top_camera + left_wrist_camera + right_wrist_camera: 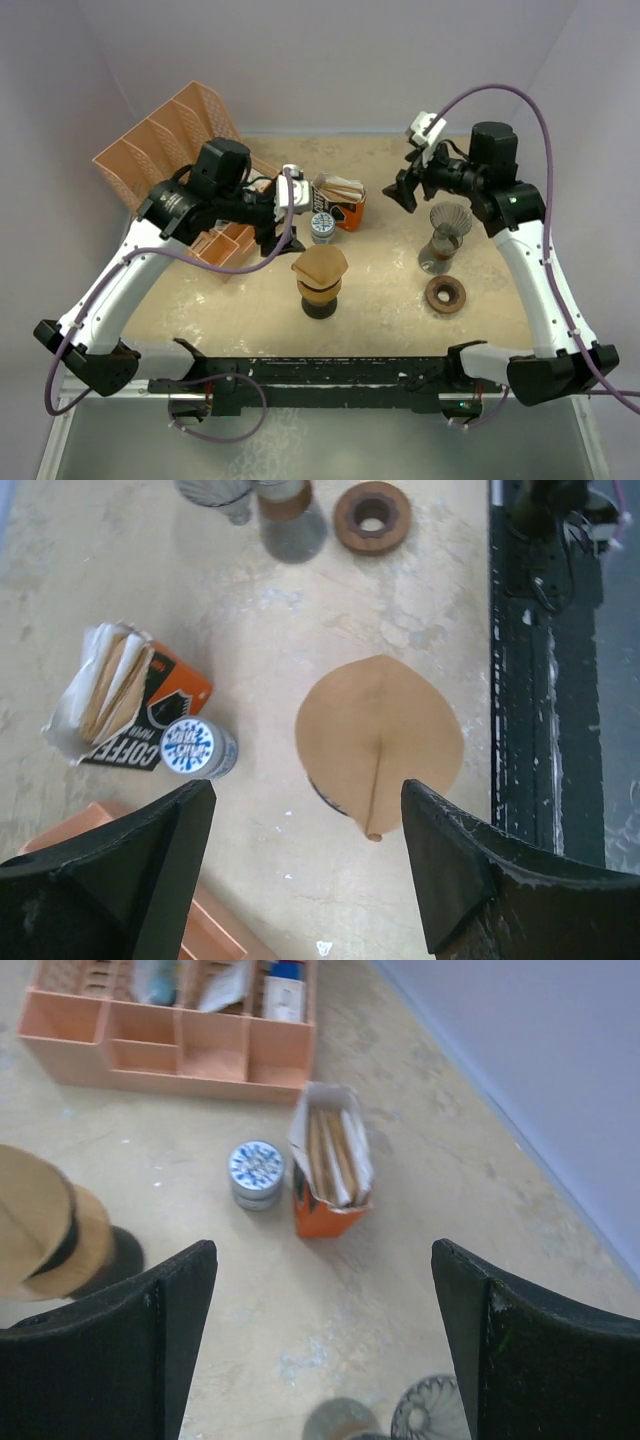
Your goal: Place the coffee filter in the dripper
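Note:
A brown paper coffee filter (320, 265) rests point-down in the top of the tan dripper (320, 292), which has a dark base and stands at the table's middle. From the left wrist the filter (380, 735) covers the dripper, with only a sliver of dark rim (325, 796) showing. My left gripper (270, 233) hangs open just left of and behind it, fingers (150, 850) apart and holding nothing. My right gripper (403, 192) is open at the back right, above bare table. In its view the filter (28, 1222) and dripper (92, 1252) sit at the left edge.
An orange box of filters (340, 200) and a small blue-and-white tin (322, 227) stand behind the dripper. A ribbed glass cone on a glass stand (446, 235) and a brown ring (446, 294) lie to the right. An orange organizer (170, 150) fills the back left.

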Available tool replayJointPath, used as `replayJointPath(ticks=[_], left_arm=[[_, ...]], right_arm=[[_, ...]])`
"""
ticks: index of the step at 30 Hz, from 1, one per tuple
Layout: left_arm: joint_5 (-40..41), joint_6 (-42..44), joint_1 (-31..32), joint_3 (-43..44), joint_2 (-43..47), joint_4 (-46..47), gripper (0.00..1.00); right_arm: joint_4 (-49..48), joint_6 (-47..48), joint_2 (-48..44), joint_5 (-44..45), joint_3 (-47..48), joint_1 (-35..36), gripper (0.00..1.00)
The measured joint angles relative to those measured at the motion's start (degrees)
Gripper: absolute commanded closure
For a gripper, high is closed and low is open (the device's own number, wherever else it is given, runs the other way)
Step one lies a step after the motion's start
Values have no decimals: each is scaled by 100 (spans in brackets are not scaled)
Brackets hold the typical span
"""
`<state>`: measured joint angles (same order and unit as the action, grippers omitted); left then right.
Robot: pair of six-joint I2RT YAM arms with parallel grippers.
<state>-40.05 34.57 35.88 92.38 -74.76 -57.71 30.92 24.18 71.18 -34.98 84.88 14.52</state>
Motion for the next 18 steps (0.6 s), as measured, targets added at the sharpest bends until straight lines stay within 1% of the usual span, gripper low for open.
replayJointPath(ticks=[5,11,15,18], left_arm=[[518,-772,-304,-2,146,529,23],[1384,-1569,-649,-138,350,1300,20],[1845,-1917,-841,-400,365,1696,14],[2149,-2107,-942,-647,365,1891,8]], right_arm=[[-199,-356,-42,155,-278,-883,10],[-254,-437,17,400,-636,-1543,11],[-251,-262,153,505,-706,-1895,11],[-210,-11,251,605,-796,-2170,11]])
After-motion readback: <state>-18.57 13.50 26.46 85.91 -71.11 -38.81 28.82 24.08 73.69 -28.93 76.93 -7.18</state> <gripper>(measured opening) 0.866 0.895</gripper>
